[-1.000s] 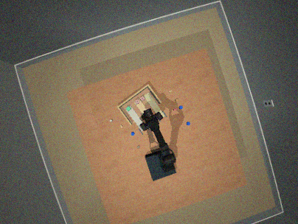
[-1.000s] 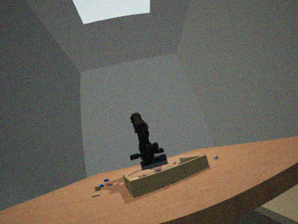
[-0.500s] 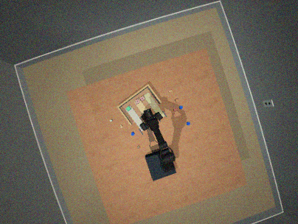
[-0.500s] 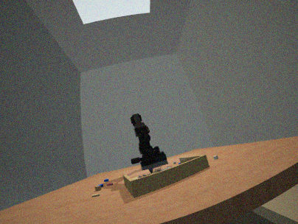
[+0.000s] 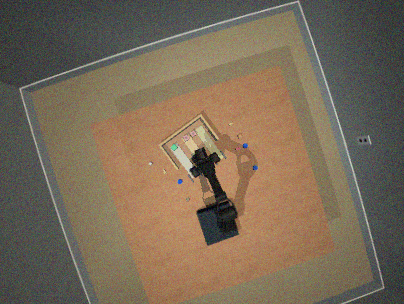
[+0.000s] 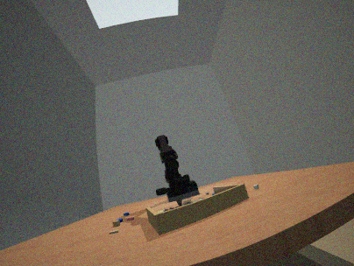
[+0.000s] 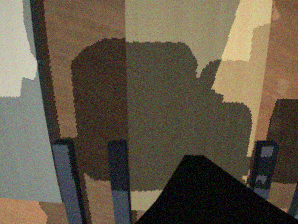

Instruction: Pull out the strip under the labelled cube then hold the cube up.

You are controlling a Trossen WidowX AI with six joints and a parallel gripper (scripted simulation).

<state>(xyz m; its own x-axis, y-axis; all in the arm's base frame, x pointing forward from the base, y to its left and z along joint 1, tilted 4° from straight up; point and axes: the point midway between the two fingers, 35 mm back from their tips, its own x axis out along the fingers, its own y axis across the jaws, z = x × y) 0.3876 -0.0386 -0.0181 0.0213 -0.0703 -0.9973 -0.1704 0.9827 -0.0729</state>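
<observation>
A green cube (image 5: 174,147) sits at the far end of the whitish strip (image 5: 183,158) (image 7: 30,150). Two pink cubes, one (image 5: 186,137) beside the other (image 5: 193,133), are at the far end of the tan middle strip (image 5: 190,145) (image 7: 165,20). A pale yellow strip (image 5: 201,131) lies to their right. Any label is too small to tell, so I cannot tell which cube is labelled. My gripper (image 6: 179,202) (image 7: 192,164) is shut and empty, over the middle strip's near part, with its shadow on that strip. The arm hides its tips in the top view.
A wooden frame (image 5: 181,130) (image 6: 201,213) walls the strips at the back and sides. Dark blue posts, one (image 7: 118,150) left of the middle strip and one (image 7: 265,150) at its right, flank it. Blue bits (image 5: 180,181) (image 5: 245,146) (image 5: 255,167) lie outside the frame.
</observation>
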